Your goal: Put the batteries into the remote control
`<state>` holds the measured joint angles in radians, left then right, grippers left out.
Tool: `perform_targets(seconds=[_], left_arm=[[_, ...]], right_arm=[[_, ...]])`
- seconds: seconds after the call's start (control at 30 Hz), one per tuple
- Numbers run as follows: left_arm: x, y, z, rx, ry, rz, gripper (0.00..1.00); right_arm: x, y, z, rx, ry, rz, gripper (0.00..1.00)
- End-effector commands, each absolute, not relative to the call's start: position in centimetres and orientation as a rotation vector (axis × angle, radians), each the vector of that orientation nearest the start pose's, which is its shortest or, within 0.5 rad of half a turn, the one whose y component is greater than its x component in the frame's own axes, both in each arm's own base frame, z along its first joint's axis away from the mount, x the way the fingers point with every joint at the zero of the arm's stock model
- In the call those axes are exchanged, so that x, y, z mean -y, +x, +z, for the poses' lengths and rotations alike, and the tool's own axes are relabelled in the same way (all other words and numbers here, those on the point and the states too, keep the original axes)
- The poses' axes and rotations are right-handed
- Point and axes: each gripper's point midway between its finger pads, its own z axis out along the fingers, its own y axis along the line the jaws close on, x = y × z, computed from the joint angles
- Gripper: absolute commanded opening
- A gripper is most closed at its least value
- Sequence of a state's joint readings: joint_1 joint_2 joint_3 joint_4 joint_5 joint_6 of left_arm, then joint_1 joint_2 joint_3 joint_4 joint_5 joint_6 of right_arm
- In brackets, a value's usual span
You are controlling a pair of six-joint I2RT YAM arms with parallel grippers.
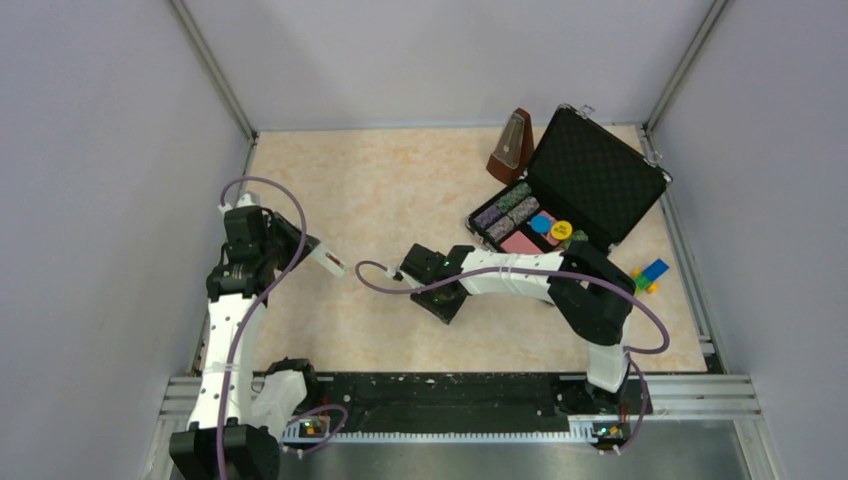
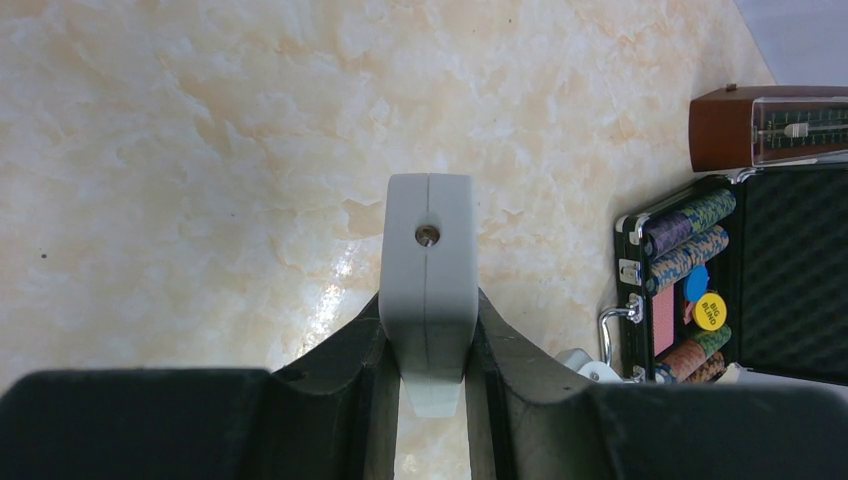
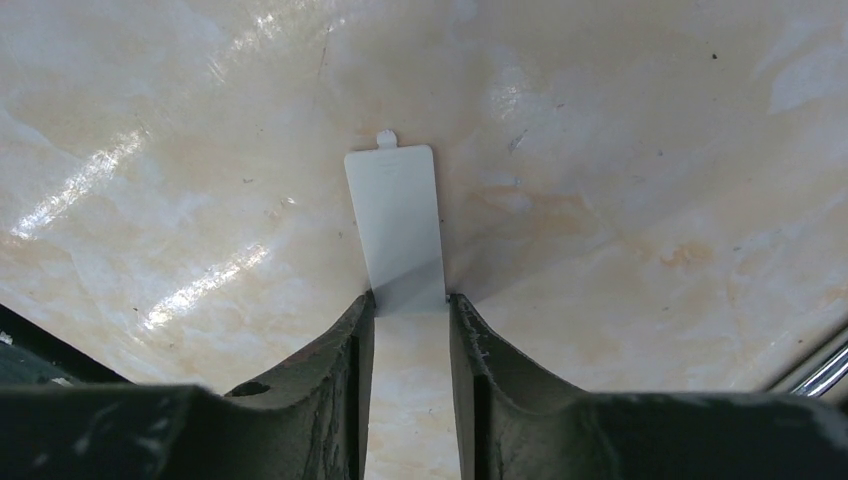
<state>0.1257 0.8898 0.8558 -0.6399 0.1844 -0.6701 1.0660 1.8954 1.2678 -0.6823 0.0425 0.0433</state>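
The black case lies open at the far right of the counter, close to the right wall. A brown metronome stands just beside its left side, and toy blocks sit by its near right corner, at the counter's edge. Far to the left of the case, near the left wall, the left tool is squeezed tight on the remote control. Between that tool and the case, the right tool pinches the near end of a flat white cover low over the counter. Lots of bare counter lies left of the case. From above, the remote is only a small white bit. The left wrist view shows its end with a little round hole, and the chips in the case. Only the right wrist view shows the cover, its small tab pointing away.
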Motion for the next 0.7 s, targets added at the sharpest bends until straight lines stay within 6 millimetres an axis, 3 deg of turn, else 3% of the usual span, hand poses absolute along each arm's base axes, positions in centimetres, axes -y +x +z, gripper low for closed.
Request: perform_targets(seconds=[0.0,0.17,0.4,0.67], left_arm=[[2.3,27.8,20.4,-2.09,-0.762,-0.514,0.0],[2.5,27.8,20.3,-2.096,-0.757,-0.526,0.0],[3.7,27.8,19.3,-2.118,-0.743,-0.613,0.0],[7.1,27.7,18.1,-2.165,-0.661,-0.863,0.0]], right_arm=[[-30.7,17.1,0.9,-2.549,-1.457,0.132,0.27],[-31.2,17.9,2.1,-2.526,-1.389,0.133,0.24],[-32.0,18.9,5.5,-2.453,-1.268,0.178,0.27],[-31.8,19.2,7.7,-2.43,-1.18,0.205,0.28]])
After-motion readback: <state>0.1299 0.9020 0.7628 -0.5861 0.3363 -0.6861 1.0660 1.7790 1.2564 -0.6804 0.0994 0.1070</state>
